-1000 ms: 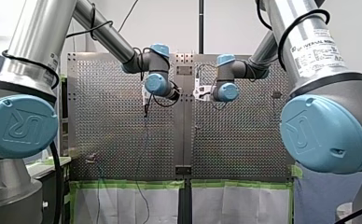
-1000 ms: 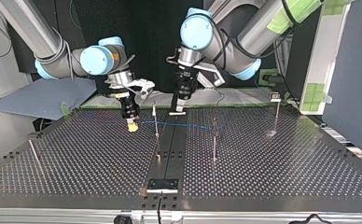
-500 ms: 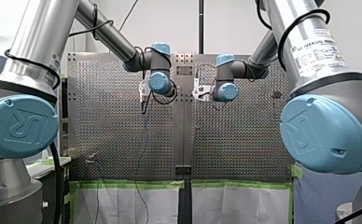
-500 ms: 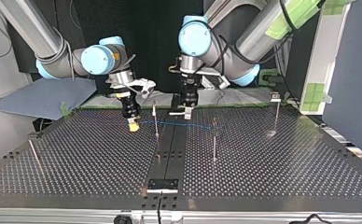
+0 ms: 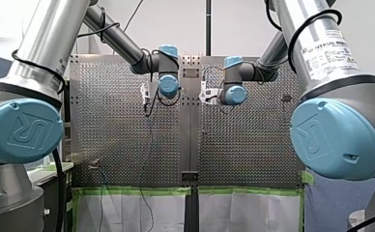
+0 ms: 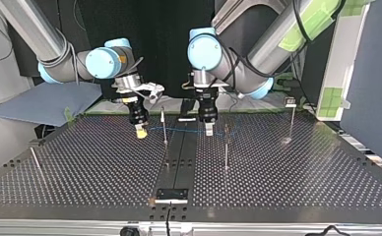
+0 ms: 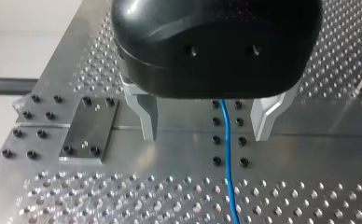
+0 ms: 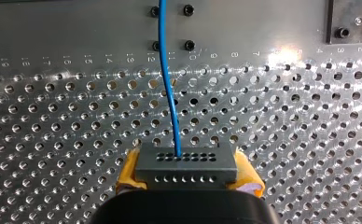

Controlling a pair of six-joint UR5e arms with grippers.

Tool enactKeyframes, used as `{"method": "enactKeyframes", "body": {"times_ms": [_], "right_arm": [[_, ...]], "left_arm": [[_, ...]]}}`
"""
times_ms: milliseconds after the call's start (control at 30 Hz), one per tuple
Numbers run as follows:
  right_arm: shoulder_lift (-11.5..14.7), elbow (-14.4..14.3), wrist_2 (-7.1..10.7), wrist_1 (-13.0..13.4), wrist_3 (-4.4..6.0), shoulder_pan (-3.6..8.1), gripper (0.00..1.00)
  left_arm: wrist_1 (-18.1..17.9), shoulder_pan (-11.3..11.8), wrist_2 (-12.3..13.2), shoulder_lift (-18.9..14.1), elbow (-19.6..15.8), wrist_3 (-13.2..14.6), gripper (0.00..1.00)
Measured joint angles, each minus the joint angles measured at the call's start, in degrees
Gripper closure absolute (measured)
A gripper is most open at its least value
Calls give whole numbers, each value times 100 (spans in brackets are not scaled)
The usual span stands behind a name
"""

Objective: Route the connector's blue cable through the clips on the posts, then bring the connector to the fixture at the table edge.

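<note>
R gripper [image 6: 140, 131] clamped on connector [image 8: 187, 166], yellow pads each side; blue cable [image 8: 168, 79] runs ahead across surface [image 8: 286, 116]. L gripper [image 7: 206, 133] wide open, straddling cable, holding nothing. Risk: cable sits off-centre betw. fingers, so closing may miss it; tension could tug connector askew.

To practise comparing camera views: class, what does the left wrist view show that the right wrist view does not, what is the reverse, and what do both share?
Only the left wrist view: my left gripper, its metal fingers open, with the blue cable running between them, touched by neither, and a bolted plate beside it. Only the right wrist view: my right gripper, its yellow pads shut on the grey connector, where the cable ends. Both: the blue cable and the perforated table.
</note>
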State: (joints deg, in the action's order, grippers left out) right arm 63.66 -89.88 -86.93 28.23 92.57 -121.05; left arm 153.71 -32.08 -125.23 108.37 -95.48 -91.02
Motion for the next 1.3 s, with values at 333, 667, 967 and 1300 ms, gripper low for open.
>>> {"method": "enactKeyframes", "body": {"times_ms": [333,667,967,1300], "right_arm": [[-1,0,0,-17,-5,1,100],[1,0,0,-21,-9,-24,100],[2,0,0,-28,-9,-27,100],[0,-1,0,-55,-10,-28,100]], "left_arm": [[109,-7,-194,378,265,-81,0],[59,46,-103,519,534,-141,0],[87,125,-45,529,651,-154,0],[159,206,-35,530,649,-197,0]]}}
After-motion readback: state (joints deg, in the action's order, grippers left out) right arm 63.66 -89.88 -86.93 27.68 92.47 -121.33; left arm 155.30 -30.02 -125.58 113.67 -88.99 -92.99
